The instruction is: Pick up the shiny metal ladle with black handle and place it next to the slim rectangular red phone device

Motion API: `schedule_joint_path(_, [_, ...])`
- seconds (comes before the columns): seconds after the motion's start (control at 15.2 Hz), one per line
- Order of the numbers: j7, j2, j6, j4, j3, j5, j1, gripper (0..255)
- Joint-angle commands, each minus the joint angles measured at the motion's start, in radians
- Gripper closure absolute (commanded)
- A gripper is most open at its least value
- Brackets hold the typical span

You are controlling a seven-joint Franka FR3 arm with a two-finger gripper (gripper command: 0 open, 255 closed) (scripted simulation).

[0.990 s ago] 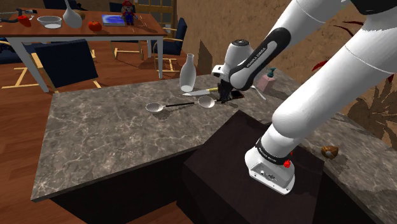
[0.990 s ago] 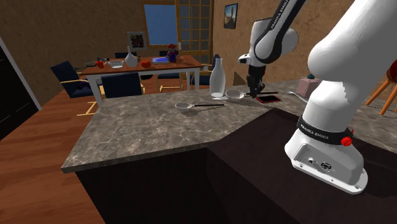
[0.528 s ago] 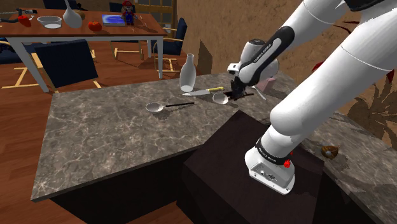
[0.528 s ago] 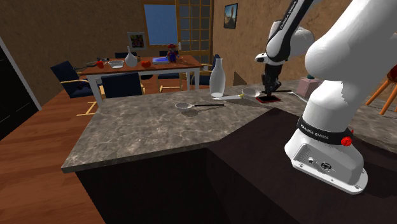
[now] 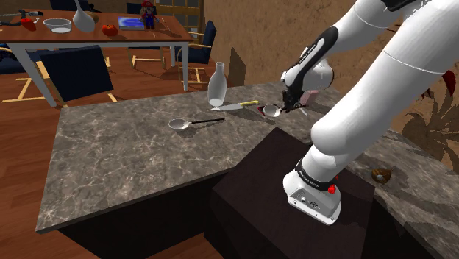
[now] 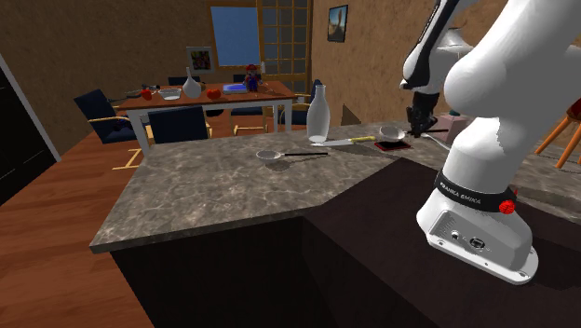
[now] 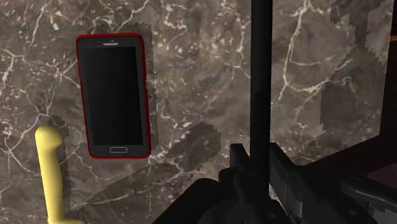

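Observation:
My gripper [image 5: 292,100] is shut on the thin black handle [image 7: 259,83] of a shiny metal ladle, whose round bowl [image 5: 271,110] hangs low over the marble counter. In the second exterior view the bowl [image 6: 390,132] sits just beyond a slim red-edged phone with a black screen [image 6: 393,145]. The wrist view has the phone [image 7: 114,95] lying flat on the marble, a short way to the side of the handle. Both fingers [image 7: 238,172] clasp the handle, with the gripper [image 7: 259,164] straight above the counter.
A yellow-handled knife [image 5: 239,105] lies beside the phone, its handle [image 7: 49,181] close to the phone's end. A white bottle [image 5: 215,82] stands behind it. A second metal spoon [image 5: 179,123] lies further along the counter [image 5: 125,162]. The dark stand [image 5: 279,191] borders the counter.
The gripper has carried the ladle toward the shoulder view's right, from in front of the bottle, past the knife, to the phone's side.

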Motion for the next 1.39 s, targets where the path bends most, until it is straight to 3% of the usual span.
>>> schedule_joint_path(0.0, [-0.131, 0.034, -0.002, 0.038, -0.024, 0.096, -0.013, 255])
schedule_joint_path(0.33, [-0.437, 0.134, -0.03, 0.155, -0.016, 0.336, -0.107, 255])
schedule_joint_path(0.73, [-0.548, 0.223, 0.035, 0.169, 0.075, 0.483, -0.173, 255])
schedule_joint_path(1.32, [-0.688, 0.368, 0.148, 0.206, 0.275, 0.665, -0.335, 255])
